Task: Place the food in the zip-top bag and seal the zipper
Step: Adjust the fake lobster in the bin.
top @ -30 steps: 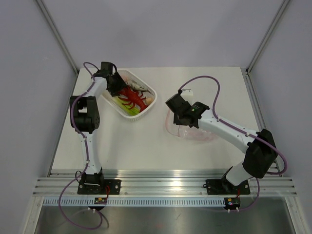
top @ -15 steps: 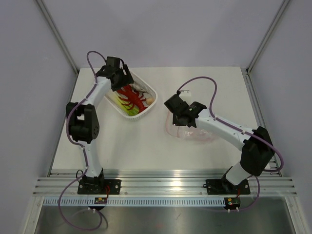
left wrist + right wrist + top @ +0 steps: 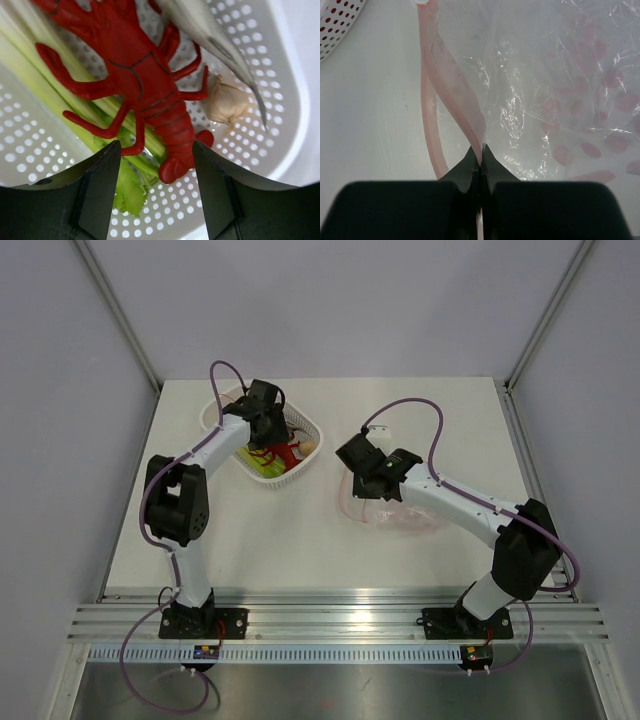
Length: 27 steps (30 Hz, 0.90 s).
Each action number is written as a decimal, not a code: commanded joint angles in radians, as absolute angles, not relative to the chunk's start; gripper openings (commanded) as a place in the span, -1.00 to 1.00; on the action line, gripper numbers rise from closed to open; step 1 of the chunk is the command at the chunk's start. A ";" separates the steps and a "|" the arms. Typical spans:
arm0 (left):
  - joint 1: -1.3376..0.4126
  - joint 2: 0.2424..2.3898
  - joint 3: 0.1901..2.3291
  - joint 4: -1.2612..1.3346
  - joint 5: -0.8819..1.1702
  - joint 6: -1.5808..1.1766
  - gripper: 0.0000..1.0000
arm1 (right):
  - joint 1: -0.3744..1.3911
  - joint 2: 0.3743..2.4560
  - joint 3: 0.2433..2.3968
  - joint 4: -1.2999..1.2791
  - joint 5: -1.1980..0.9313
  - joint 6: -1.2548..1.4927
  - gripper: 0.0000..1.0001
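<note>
The food lies in a white perforated basket (image 3: 302,472): a red lobster (image 3: 145,85), a green leafy vegetable (image 3: 127,187), a grey fish (image 3: 210,30) and a small garlic bulb (image 3: 225,102). My left gripper (image 3: 156,192) hangs open well above the basket floor, its fingers either side of the lobster's tail end, holding nothing. In the top view it (image 3: 268,425) covers the basket's middle. The clear zip-top bag's edge is held up off the table. My right gripper (image 3: 480,152) is shut on the upper lip of the pink zipper (image 3: 457,87), lifting it off the lower lip.
The basket's rim (image 3: 295,100) curves close on the right of my left fingers. The bag (image 3: 405,512) sits right of the basket with a strip of bare white table (image 3: 320,500) between them. Grey walls enclose the table on three sides.
My left gripper has swung right from the basket's far-left rim to over its middle, above the lobster. The right gripper has stayed shut on the bag's edge, barely shifting.
</note>
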<state>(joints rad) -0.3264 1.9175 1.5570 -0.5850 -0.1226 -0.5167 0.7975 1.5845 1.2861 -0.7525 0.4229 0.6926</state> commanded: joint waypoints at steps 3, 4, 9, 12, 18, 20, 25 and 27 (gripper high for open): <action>-0.342 1.951 1.595 -0.569 -0.319 -0.594 0.25 | 0.799 1.565 1.298 -0.735 0.417 0.709 -1.00; -0.344 1.969 1.612 -0.574 -0.311 -0.592 0.25 | 0.801 1.563 1.296 -0.735 0.417 0.707 -1.00; -0.374 2.135 1.828 -0.759 -0.405 -0.639 0.28 | 0.804 1.566 1.302 -0.744 0.426 0.709 -1.00; -0.394 2.178 1.864 -0.811 -0.457 -0.663 0.31 | 0.805 1.569 1.304 -0.749 0.431 0.707 -1.00; -0.396 2.175 1.809 -0.756 -0.437 -0.675 0.36 | 0.807 1.578 1.308 -0.747 0.423 0.706 -1.00; -0.396 2.192 1.812 -0.753 -0.428 -0.675 0.29 | 0.808 1.582 1.312 -0.747 0.422 0.704 -1.00; -0.396 2.184 1.809 -0.759 -0.419 -0.680 -0.31 | 0.808 1.583 1.318 -0.749 0.423 0.701 -1.00; -0.396 2.146 1.795 -0.756 -0.425 -0.683 -0.46 | 0.808 1.582 1.318 -0.750 0.423 0.699 -1.00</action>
<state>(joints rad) -0.3988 2.1853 1.8084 -0.7689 -0.4053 -0.6659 0.7986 1.5845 1.2861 -0.7525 0.4232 0.6930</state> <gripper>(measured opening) 0.462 0.012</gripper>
